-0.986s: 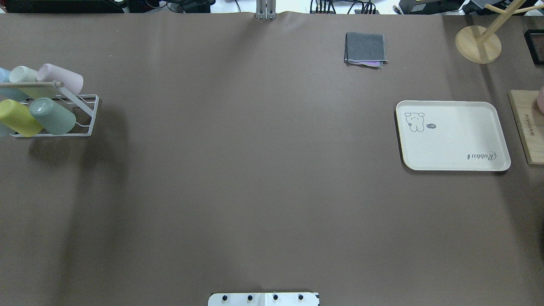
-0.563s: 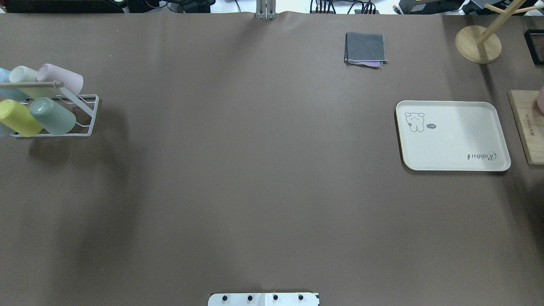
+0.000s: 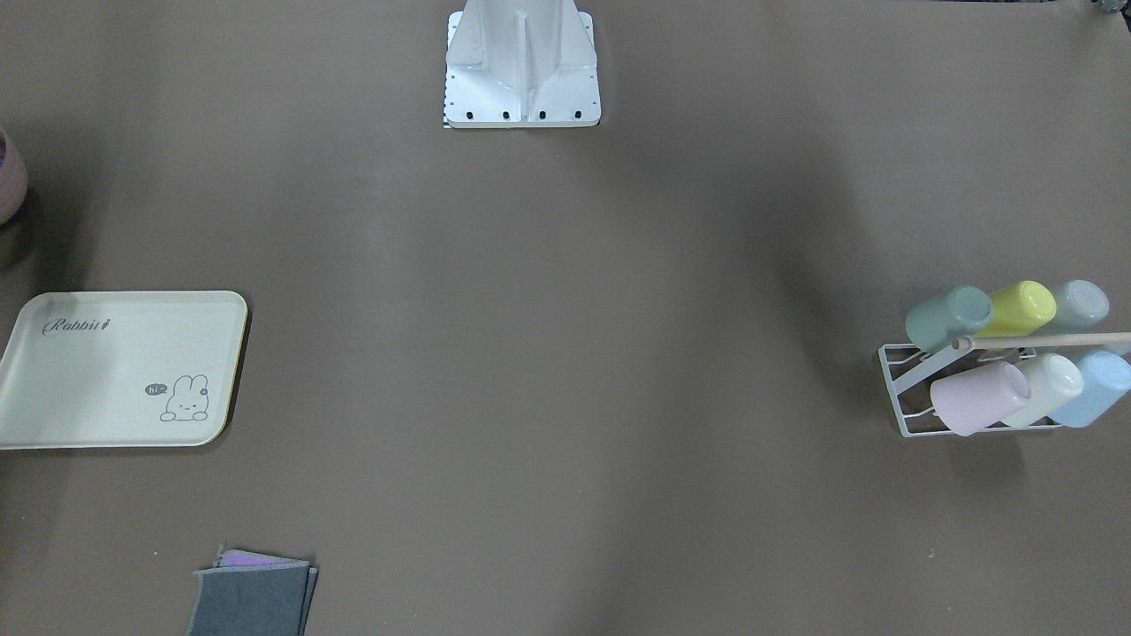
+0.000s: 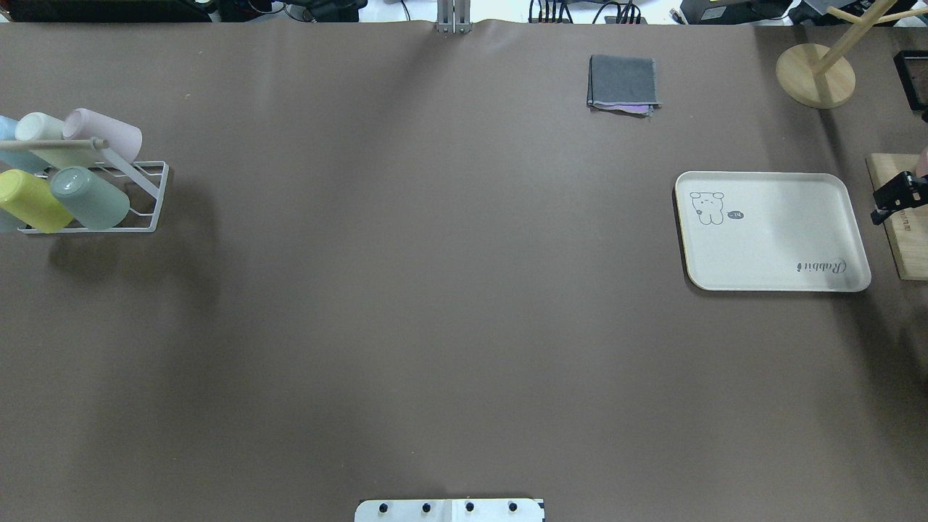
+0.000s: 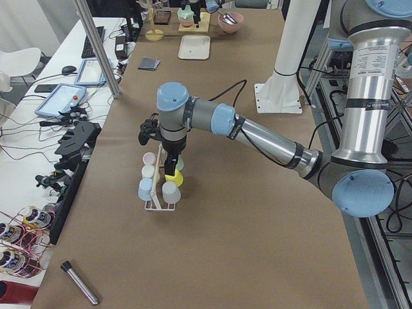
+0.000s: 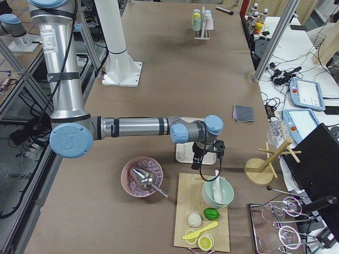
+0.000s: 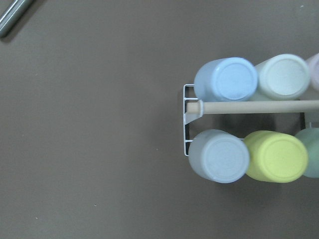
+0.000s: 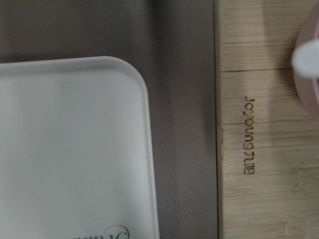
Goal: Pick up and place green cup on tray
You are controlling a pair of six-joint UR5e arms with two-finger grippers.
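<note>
Six plastic tumblers sat tilted on a white wire rack with a wooden bar, at the table end on the robot's left. Among them, the muted teal-green plastic cup lay in the row nearer the robot, at the end facing the middle of the table. It touched the yellow-green cup beside it, and a pale grey-blue cup stood beyond that one. Across the bar were a pink cup, a cream cup and a light blue cup.

The left gripper hung over the rack, pointing down; its wrist camera looked straight onto the cup bottoms, with the green one just at the picture's right edge. Whether its fingers stood wide or narrow could not be told, and nothing showed it touching a cup.

Well apart, at the other end of the table, lay the flat cream rectangular tray with the rabbit drawing and "Rabbit" script, nothing on it. The right gripper hovered above the strip of table between the tray's corner and a pale wooden cutting board. Only a black part of it showed at the overhead view's edge, so its opening could not be told either. A folded grey cloth lay near the table's far side.
</note>
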